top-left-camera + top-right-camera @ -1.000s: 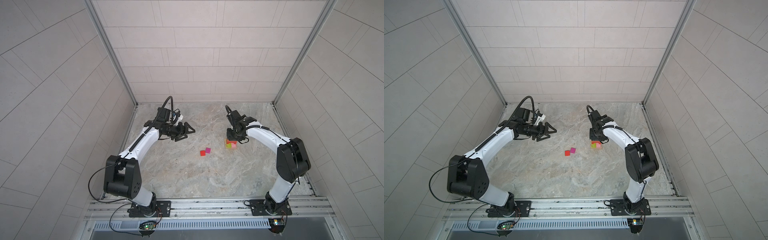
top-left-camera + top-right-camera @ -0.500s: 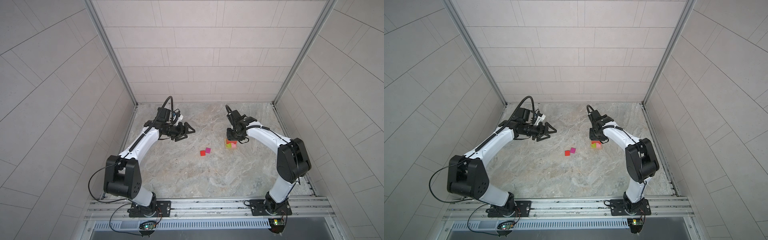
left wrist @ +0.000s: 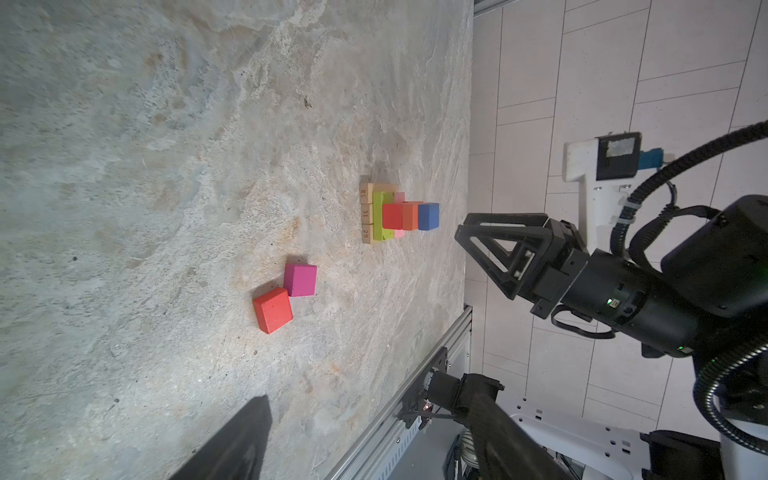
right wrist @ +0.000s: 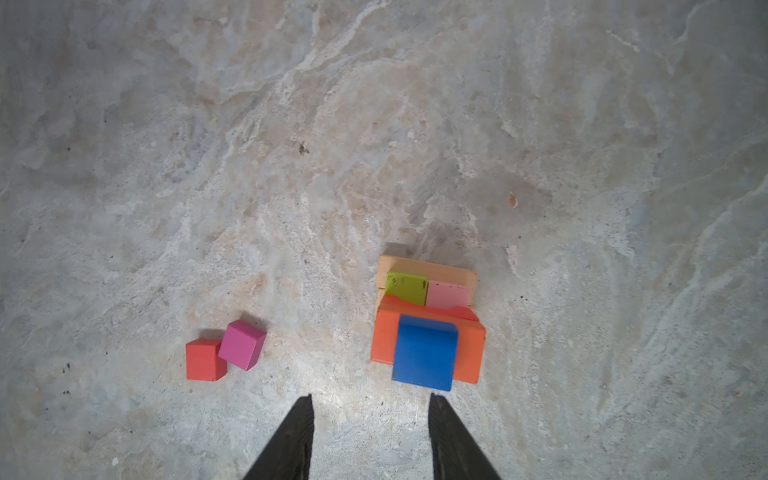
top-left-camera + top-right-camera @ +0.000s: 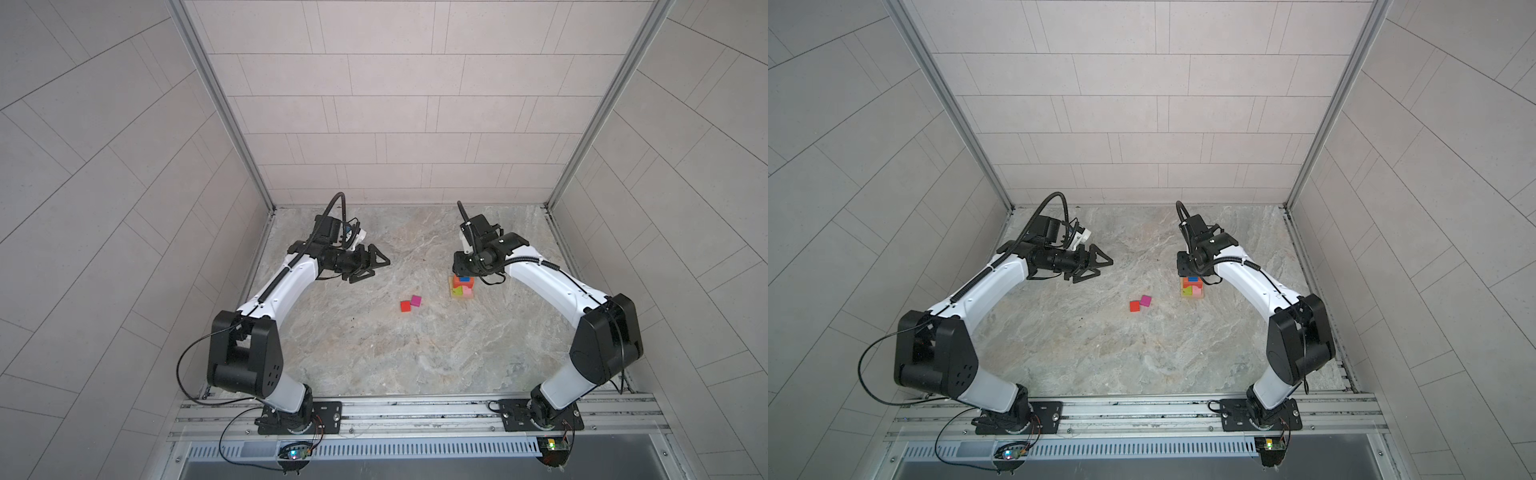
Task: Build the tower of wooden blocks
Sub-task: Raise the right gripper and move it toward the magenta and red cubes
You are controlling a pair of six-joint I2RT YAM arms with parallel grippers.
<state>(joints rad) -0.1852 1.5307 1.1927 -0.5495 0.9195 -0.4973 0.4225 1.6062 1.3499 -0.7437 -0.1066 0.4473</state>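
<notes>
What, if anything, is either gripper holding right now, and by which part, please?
Nothing is held. The right gripper stands open just above the blue cube, clear of it. The left gripper is open and empty too.

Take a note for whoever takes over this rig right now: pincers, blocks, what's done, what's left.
Left pincer: open, empty, off to the side, away from the blocks.
Right pincer: open, empty, just above the tower, clear of it.
Tower: tan bars at the base, lime and pink oblongs, then red and orange pieces, blue cube on top.
Loose: red cube and magenta cube, side by side, left of the tower in both top views.
Done: blue cube placed.
Left: stack the two loose cubes.
</notes>
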